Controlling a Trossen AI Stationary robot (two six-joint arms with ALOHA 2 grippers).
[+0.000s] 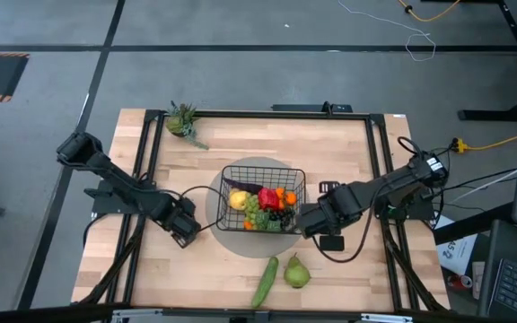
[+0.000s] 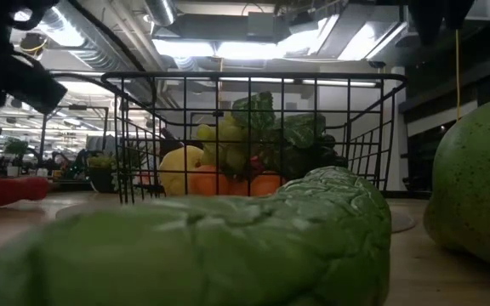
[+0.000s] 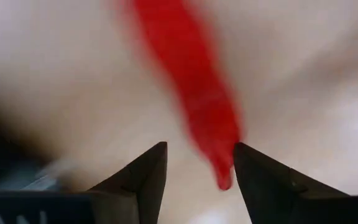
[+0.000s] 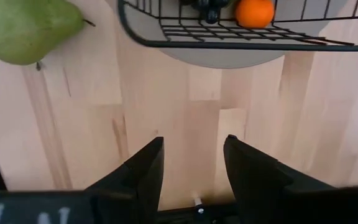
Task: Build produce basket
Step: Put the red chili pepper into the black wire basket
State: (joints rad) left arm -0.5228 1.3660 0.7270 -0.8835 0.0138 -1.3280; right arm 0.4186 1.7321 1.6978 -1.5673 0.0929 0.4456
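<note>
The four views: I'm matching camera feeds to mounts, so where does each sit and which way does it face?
High: overhead, straight down on the table, basket, both arms.
Low: table height, level past the cucumber to the basket; parts of both arms visible.
Left wrist: down past its open fingers at a red item.
Right wrist: past its open fingers toward basket and pear.
High and right wrist share the pear.

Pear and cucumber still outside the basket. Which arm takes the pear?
Right. Its gripper sits beside the basket, open and empty, nearer the pear. Left gripper is across the basket, over a red pepper.
</note>
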